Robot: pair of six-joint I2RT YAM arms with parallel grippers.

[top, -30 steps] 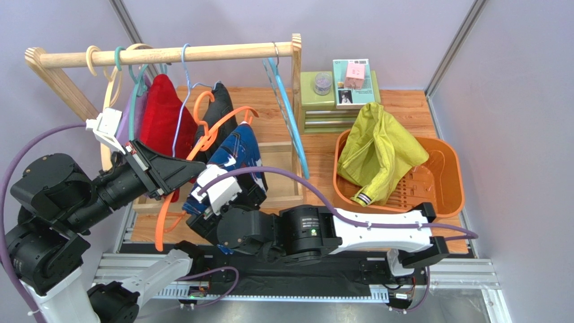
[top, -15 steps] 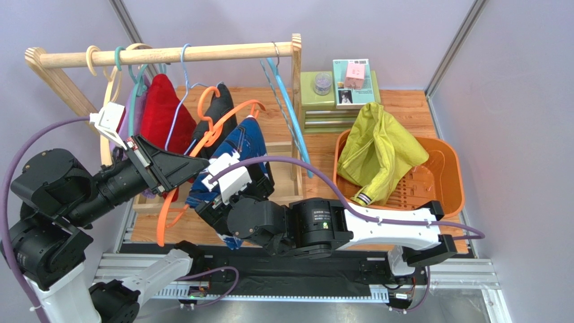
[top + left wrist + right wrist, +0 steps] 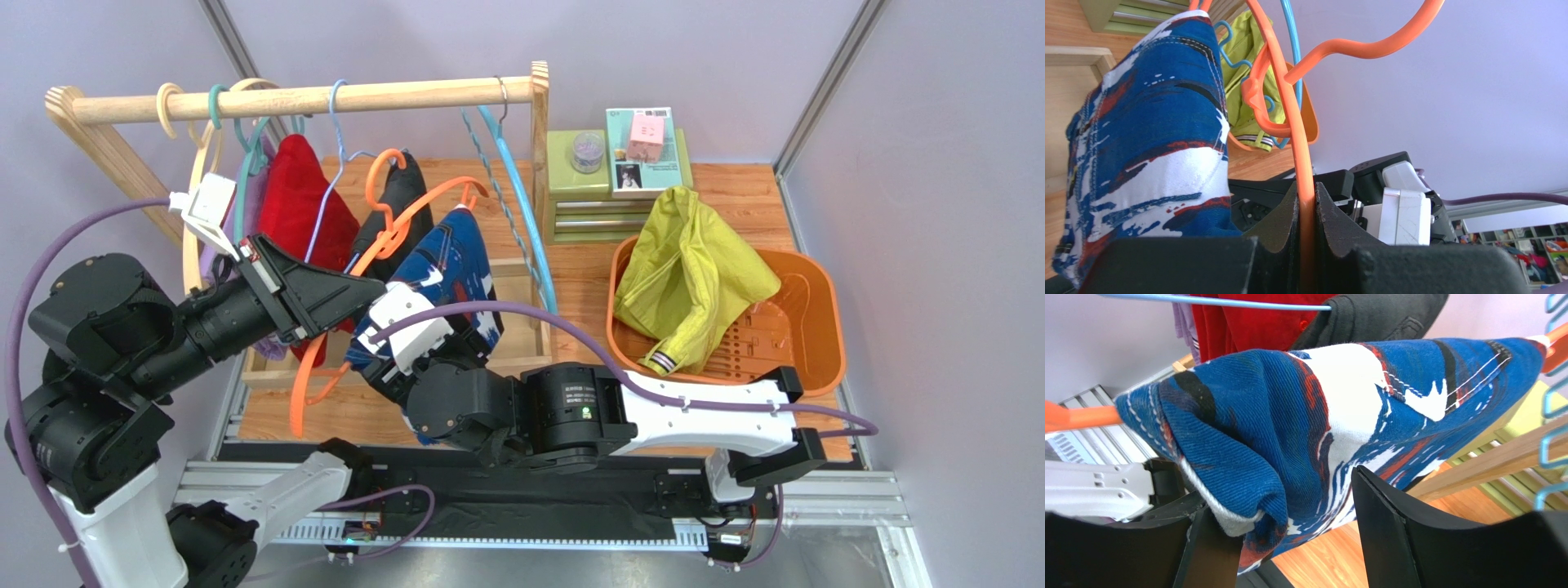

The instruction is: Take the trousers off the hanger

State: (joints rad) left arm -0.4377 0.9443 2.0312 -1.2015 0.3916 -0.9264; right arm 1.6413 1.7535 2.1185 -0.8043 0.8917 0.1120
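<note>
left jaws pinch the orange hanger (image 3: 1298,141) tight; right jaws stand part open astride the navy trousers (image 3: 1321,429) draped over it. grasping step: next, clamp the cloth and slide it off.

Trousers (image 3: 436,276) on hanger (image 3: 1300,141), before rack (image 3: 307,98), partly inside my right pincer (image 3: 1281,490). Yellow-green jacket (image 3: 693,270) in basket (image 3: 834,331), right of rack; boxes (image 3: 577,184) behind basket.
</note>
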